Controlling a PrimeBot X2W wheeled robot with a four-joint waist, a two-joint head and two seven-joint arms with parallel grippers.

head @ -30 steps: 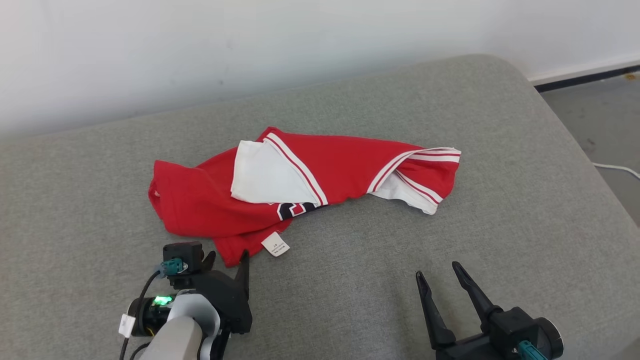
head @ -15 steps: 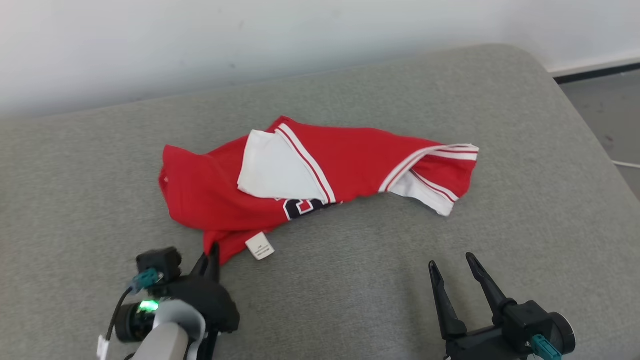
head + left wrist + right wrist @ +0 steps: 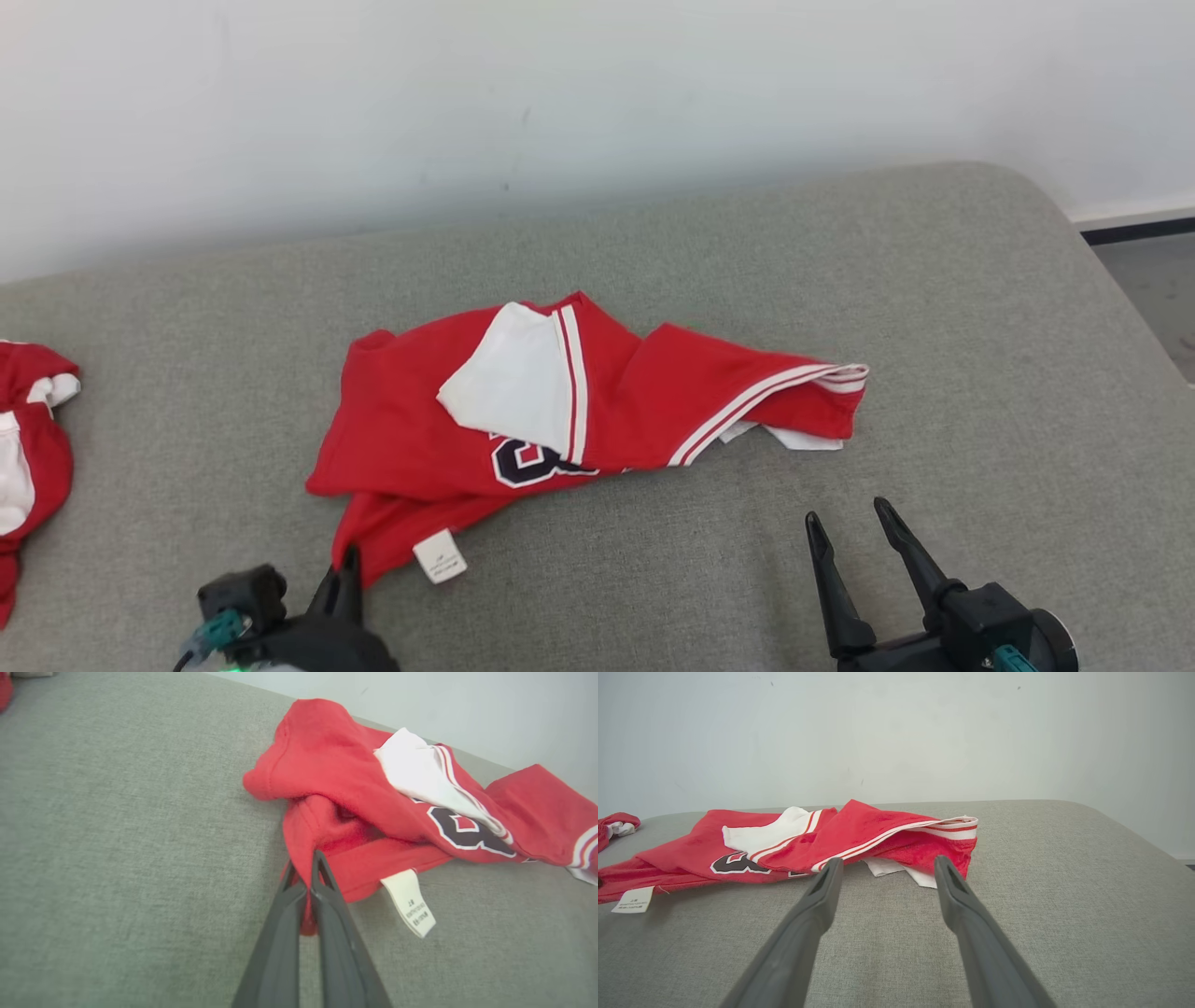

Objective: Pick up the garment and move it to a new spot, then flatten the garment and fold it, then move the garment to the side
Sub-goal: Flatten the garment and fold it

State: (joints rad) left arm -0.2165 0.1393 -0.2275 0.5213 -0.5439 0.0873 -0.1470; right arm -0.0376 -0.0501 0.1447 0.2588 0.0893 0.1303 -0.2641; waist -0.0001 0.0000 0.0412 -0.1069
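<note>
Flattening step, by the look of it. Left gripper at lower left, pinched tight on the near corner of the red garment, crumpled mid-frame on the grey cushion. Right gripper at lower right, spread wide, holding nothing. Next, probably: let go of the corner, carry on spreading.

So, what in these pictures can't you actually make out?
- The print on the white care label: too small and blurred, left wrist view.
- The dark number on the crumpled red-and-white jersey: partly covered by its own white fold, head view.
- The second red-and-white cloth: cut off by the head view's left edge.
- How much fabric the left gripper pinches: hidden between its shut fingers, left wrist view.
</note>
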